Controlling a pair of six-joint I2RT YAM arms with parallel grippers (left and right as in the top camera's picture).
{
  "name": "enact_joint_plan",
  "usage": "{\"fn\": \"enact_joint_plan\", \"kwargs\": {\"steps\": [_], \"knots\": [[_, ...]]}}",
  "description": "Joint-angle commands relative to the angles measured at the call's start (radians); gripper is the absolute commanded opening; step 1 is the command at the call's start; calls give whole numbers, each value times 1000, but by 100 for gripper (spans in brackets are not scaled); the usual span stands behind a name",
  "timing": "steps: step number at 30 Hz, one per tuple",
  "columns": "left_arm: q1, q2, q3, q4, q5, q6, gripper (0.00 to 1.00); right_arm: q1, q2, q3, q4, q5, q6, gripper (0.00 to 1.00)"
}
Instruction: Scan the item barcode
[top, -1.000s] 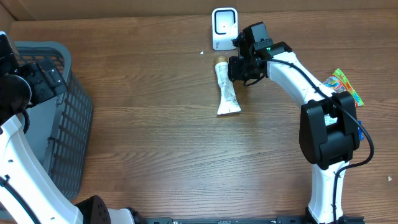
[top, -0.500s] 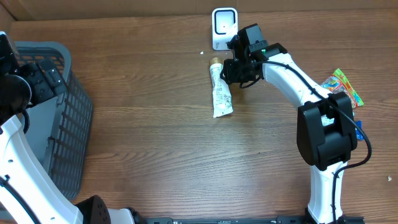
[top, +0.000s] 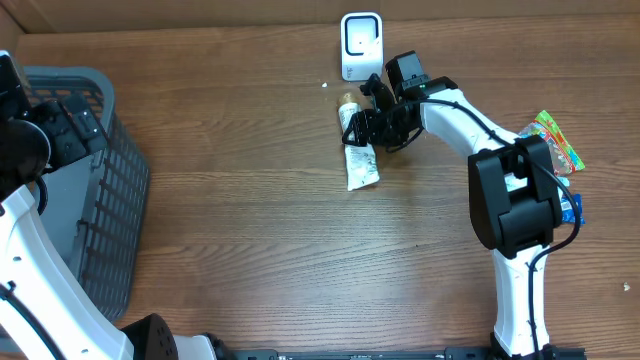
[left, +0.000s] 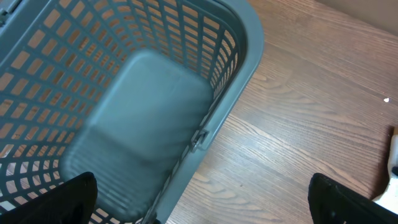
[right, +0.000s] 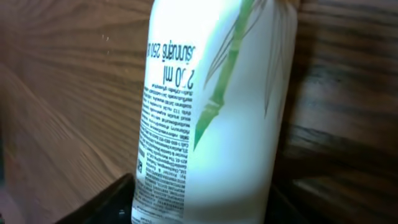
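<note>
Right claw (top: 366, 124): low over the cap end of the white tube (top: 361, 162), which lies flat on the bench (top: 260, 230). The white scanner (top: 361, 44) stands just beyond this claw, apart from the tube. Overhead view alone shows this layout, and a coloured packet (top: 556, 140) well apart from the claw, near the arm's elbow. It also shows the jaws. Right wrist view fills with the tube's printed side and green stem pattern. Dark fingers (right: 104, 200) stand to either side of it, but whether they press on it cannot be told. No barcode can be made out. Left claw (left: 205, 202): left wrist view shows it spread wide and holding nothing, directly above the grey basket (left: 239, 59). That basket's floor is bare.
</note>
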Motion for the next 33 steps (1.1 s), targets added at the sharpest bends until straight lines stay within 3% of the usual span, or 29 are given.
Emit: {"fn": "enact_joint_plan", "kwargs": {"steps": [1,11,14,23,33], "knots": [[3,2,14,1,4,-14,100,-4,26,-6,-8,-54,-22,55],[3,2,14,1,4,-14,100,-4,41,-6,-31,-56,-21,12],[3,2,14,1,4,-14,100,-4,40,-6,-35,-56,-21,4],[3,2,14,1,5,-14,100,-27,3,56,-84,-56,-30,4],[3,2,14,1,5,-14,100,-49,-333,93,-122,-104,-37,4]]}}
